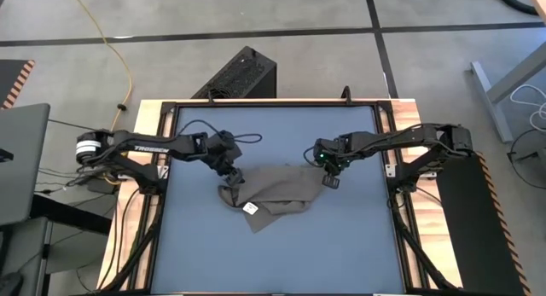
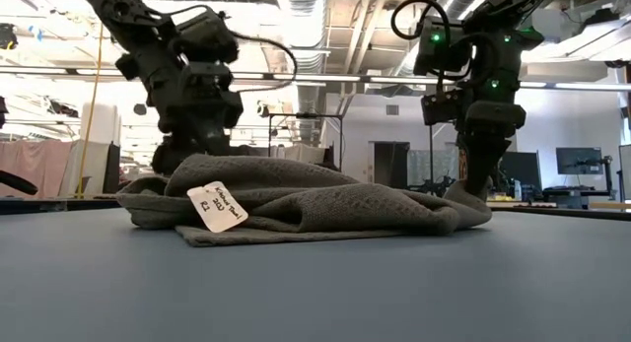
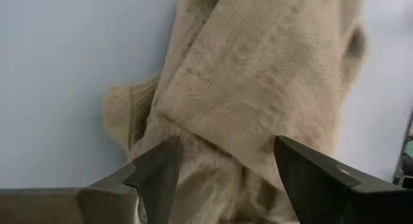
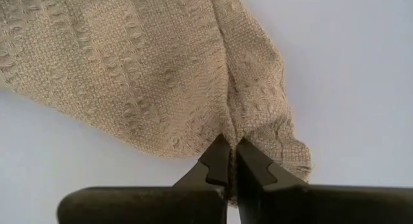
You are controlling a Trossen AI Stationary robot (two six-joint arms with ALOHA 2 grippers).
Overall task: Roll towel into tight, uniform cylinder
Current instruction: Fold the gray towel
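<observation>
- Mid-table on the blue-grey table (image 1: 273, 253): towel (image 1: 271, 194) lying in a loose crumpled heap, nowhere near a cylinder yet.
- Thin, soft, limp cloth; likely light, no stiffness at all, will sag and bunch wherever unsupported.
- Open, nubby weave with ribbed rows in the right wrist view (decent friction for pads, judged not slippery); not fragile, though loops could snag.
- Colour taupe grey-brown; folds overlapping, edges hidden under the pile.
- Small white tag (image 2: 215, 206) with dark writing, sticking out at the near corner, resting just above the table surface.
- Left tool (image 3: 222, 175): fingers spread wide apart, hovering over a thick fold at the towel's left end, nothing gripped.
- Right tool (image 4: 229, 162): fingertips pinched together on a puckered corner at the towel's right end, low at the table.
- Best hold, as a guess: corners or a straight hem, pinched through one or two layers only; grabbing mid-heap just collects more bunching.
- Needs flattening into a rectangle first, then rolling from one short edge with even tension from both sides.
- Risk: uneven pull gives a cone rather than a uniform roll; limp cloth also unrolls easily once released.
</observation>
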